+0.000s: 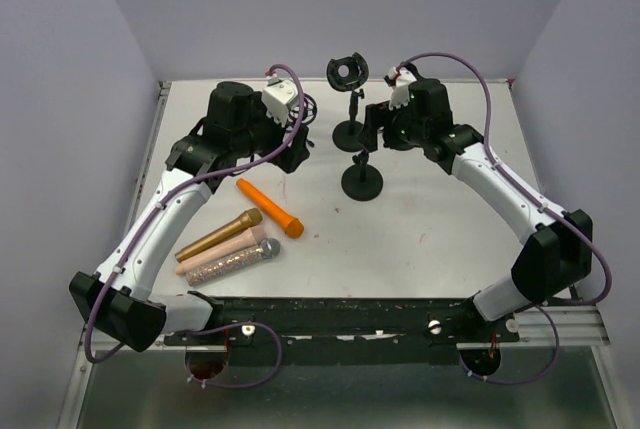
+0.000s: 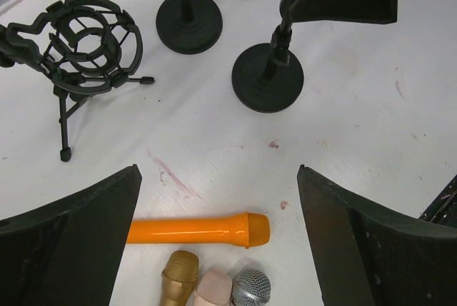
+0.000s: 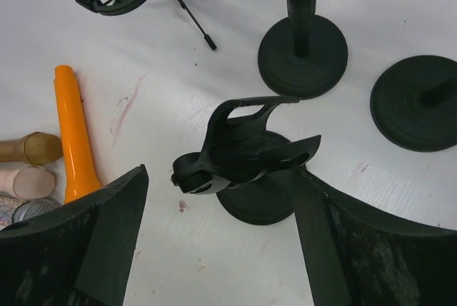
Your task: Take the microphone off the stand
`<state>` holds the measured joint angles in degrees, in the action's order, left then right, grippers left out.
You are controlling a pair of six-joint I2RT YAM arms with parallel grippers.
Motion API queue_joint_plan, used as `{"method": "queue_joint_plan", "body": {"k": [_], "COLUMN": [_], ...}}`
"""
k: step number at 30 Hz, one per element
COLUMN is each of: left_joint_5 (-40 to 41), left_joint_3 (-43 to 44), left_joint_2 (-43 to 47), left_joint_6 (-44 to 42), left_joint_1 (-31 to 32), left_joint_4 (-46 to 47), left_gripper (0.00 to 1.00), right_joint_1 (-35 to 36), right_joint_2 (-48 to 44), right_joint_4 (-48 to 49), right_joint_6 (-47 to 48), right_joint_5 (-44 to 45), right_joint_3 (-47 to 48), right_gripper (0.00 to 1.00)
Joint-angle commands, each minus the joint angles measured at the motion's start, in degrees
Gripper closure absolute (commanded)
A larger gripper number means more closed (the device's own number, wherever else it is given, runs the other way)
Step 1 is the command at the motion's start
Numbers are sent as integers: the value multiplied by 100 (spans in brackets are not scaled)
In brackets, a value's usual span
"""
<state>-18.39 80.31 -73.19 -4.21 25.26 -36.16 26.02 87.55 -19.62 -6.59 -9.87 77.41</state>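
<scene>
The black stand point(image 1: 362, 181) with a round base stands mid-table; its clip point(image 3: 246, 150) is empty. My right gripper point(image 3: 221, 177) is open, with the jaws on either side of that clip and the right finger close against its end; in the top view the right gripper point(image 1: 373, 135) is just behind the stand. Four microphones lie on the table at front left: orange point(image 1: 270, 208), gold point(image 1: 220, 235), pink point(image 1: 228, 249) and silver point(image 1: 236, 262). My left gripper point(image 2: 218, 170) is open and empty above the table, just past the orange microphone's head point(image 2: 253, 229).
A second round-base stand point(image 1: 350, 133) carrying a ring shock mount point(image 1: 347, 72) stands at the back. A shock mount on a small tripod point(image 2: 86, 42) sits left of the stands, and a third round base point(image 3: 414, 103) shows at right. The table's back wall is close behind.
</scene>
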Motion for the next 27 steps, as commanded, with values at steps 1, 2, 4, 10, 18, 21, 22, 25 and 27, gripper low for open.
{"method": "queue_joint_plan", "body": {"k": [1,2,4,10,18,21,22,25,27], "left_joint_5": [-200,-209,-252,-314,-683,-736,-736,-736,-736], "left_joint_3": [-112,-138,-209,-393,-402,-402,-402,-394,-394], "left_joint_2": [270,296,349,490,472,481,481,481,472], "left_joint_6": [34,25,25,-150,-133,-151,-168,-203,-212], "left_joint_1": [32,32,32,155,252,260,261,260,260], "left_joint_4": [74,83,83,22,-75,-101,-110,-128,-137], "left_gripper": [2,2,2,2,2,2,2,2,2], "right_joint_1": [-27,-36,-44,-79,-729,-818,-827,-818,-818], "right_joint_2": [139,157,131,-80,183,271,315,394,491], "right_joint_4": [371,380,415,301,151,204,221,353,380], "right_joint_6": [-536,-580,-711,-1072,-1934,-1943,-1925,-1899,-1820], "right_joint_5": [-67,-111,-234,-911,-1492,-1500,-1500,-1562,-1580], "right_joint_3": [-304,-409,-559,-297,-68,-138,-164,-252,-279], "right_gripper": [17,18,20,13,18,22,23,26,29]}}
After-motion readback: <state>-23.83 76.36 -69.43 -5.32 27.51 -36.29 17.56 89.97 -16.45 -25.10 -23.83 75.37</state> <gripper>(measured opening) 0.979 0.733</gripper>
